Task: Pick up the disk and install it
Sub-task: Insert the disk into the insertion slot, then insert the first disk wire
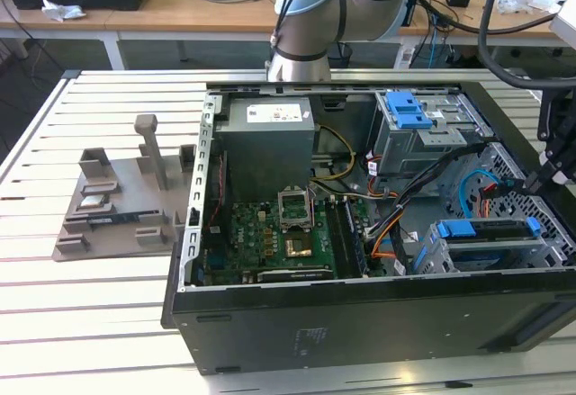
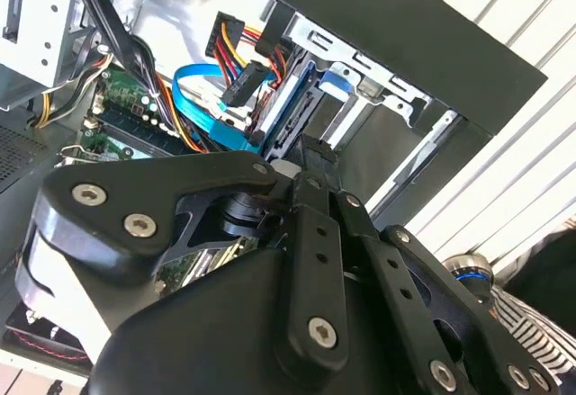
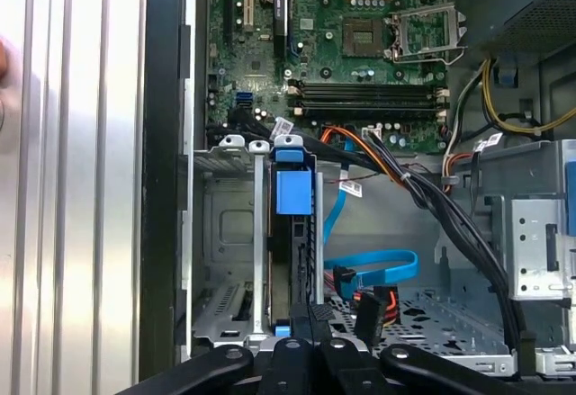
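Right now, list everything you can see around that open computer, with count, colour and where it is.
computer case: one, black, open on the slatted table
motherboard: one, green, on the case floor
power supply: one, grey, at the case's rear
disk: one, blue rails, seated in the drive cage at the exterior view's right
stand: one, grey, on the table at the exterior view's left
arm: one, grey and light blue, behind the case
tool: one, black, at the disk's end

Disk (image 3: 286, 260) edge-on in cage (image 3: 225, 233), beside the motherboard (image 3: 360, 44).
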